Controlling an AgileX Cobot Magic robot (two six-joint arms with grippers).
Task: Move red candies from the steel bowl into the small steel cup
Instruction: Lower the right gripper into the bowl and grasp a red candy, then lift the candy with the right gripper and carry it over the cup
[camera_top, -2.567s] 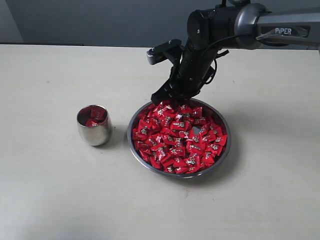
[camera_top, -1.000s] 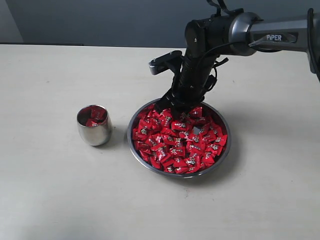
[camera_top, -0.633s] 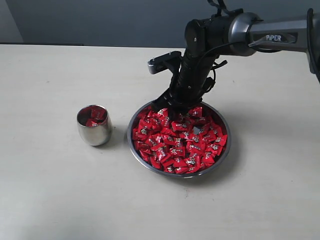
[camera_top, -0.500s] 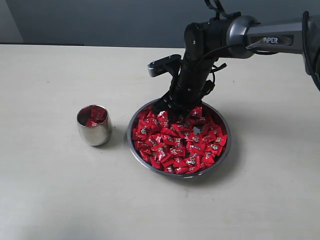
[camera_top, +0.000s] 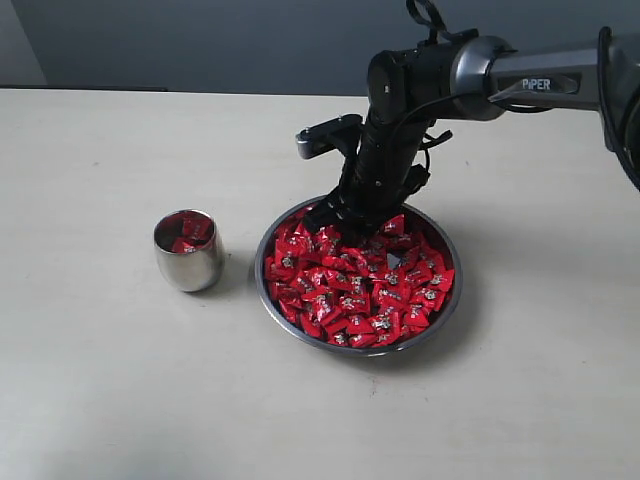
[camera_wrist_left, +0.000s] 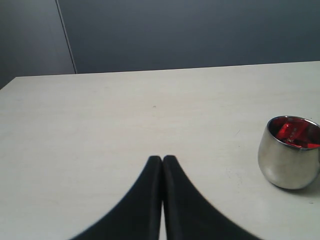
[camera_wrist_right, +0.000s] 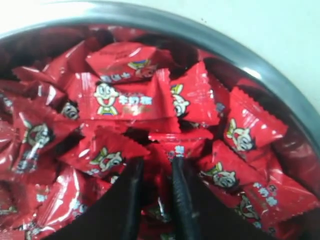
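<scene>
The steel bowl sits at the table's middle, heaped with red candies. My right gripper reaches down into the bowl's far-left part, its tips sunk among the wrappers. In the right wrist view the right gripper has its fingers close together with a red candy pinched between them, other red candies packed around, and the bowl rim beyond. The small steel cup stands upright left of the bowl with a few red candies inside. My left gripper is shut and empty, apart from the cup.
The pale table stretches bare around bowl and cup, with a dark wall behind its far edge. The right arm comes in from the upper right above the bowl's far side.
The right gripper has sunk a little deeper into the pile at the bowl's far-left part and its fingers have come together around a candy. The cup and left gripper have not moved.
</scene>
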